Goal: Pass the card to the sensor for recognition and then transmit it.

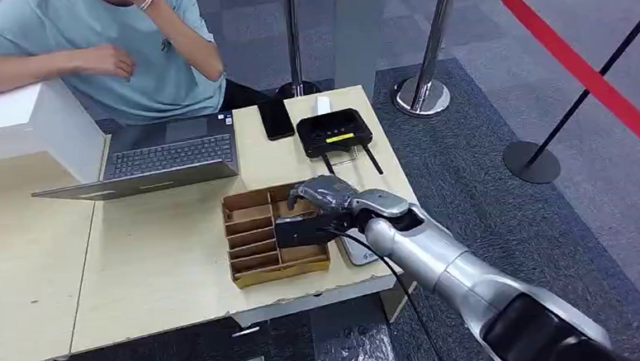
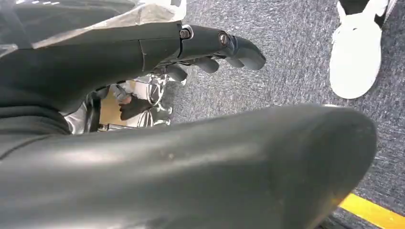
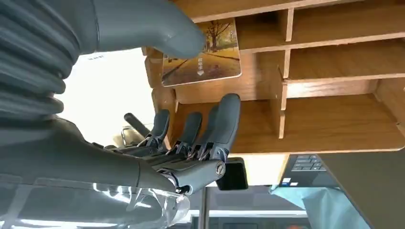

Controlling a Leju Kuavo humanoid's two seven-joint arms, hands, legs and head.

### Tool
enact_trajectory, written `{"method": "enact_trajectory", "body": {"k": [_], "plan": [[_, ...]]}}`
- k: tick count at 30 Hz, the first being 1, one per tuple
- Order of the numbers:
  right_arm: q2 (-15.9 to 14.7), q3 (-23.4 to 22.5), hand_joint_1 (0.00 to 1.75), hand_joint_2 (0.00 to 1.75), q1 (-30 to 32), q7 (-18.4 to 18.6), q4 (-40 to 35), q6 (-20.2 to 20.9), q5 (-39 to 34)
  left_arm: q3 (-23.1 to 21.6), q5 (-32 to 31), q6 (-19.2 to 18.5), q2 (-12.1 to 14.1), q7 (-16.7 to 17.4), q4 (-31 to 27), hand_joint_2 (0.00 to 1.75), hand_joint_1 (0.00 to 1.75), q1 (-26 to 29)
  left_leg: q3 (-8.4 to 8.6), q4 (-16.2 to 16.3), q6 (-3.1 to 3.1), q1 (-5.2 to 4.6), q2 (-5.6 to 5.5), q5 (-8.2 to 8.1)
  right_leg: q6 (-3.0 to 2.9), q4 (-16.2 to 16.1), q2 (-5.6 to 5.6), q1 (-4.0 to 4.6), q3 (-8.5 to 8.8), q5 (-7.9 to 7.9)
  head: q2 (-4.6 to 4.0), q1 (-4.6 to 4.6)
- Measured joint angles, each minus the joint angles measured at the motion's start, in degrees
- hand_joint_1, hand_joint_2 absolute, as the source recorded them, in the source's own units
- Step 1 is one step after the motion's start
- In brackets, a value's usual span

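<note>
1. right hand [image 3: 191, 143] over wooden tray [image 1: 254, 242], fingers [image 3: 224, 119] spread, thumb tip touching card [image 3: 210, 57]; no grasp, empty.
2. card lies in tray compartment nearest the hand.
3. right arm reaches in over table edge, palm down.
4. left hand [image 2: 210, 47] hangs above carpet, fingers extended, empty.
5. tray on beige table [image 1: 156, 263]; sensor [image 1: 334, 133] beside it, laptop [image 1: 162, 156] behind; person seated at far side.
</note>
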Motion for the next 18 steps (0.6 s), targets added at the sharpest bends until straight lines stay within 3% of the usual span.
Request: {"method": "enact_trajectory", "body": {"k": [13,15,16,17,18], "plan": [[0.7,0.0,1.03,1.75,-0.4,-1.2,3.5,-1.2,0.0,0.0,-0.1,0.0,0.0,0.0,0.0,0.0,0.0,0.0,0.0,0.0,0.0,0.0,0.0,0.0,0.01,0.0,0.0,0.0,0.0,0.01,0.0,0.0],[0.8,0.0,1.22,1.75,-0.4,-1.3,3.9,-1.4,0.0,0.0,-0.1,0.0,-0.1,0.0,0.0,0.0,0.0,0.0,0.0,0.0,0.0,0.0,0.0,0.0,0.01,0.0,0.0,0.0,0.0,0.01,0.0,0.0],[0.8,0.0,1.22,1.75,-0.5,-1.3,4.1,-1.5,0.0,0.0,-0.1,0.0,-0.1,0.0,0.0,0.0,0.0,0.0,0.0,0.0,0.0,0.0,0.0,0.0,0.01,0.0,0.0,0.0,0.0,0.01,0.0,0.0],[0.9,0.0,1.45,1.75,-0.5,-1.3,4.3,-1.6,0.0,0.0,-0.1,0.0,-0.2,0.0,0.0,0.0,0.0,0.0,0.0,0.0,0.0,0.0,0.0,0.0,0.01,0.0,0.0,0.0,0.0,0.01,0.0,0.0],[0.9,0.0,1.57,1.75,-0.6,-1.3,4.5,-1.6,0.0,0.0,-0.1,0.0,-0.2,0.0,0.0,0.0,0.0,0.0,0.0,0.0,0.0,0.0,0.0,0.0,0.02,0.0,0.0,0.0,0.01,0.01,0.0,0.0]]}}
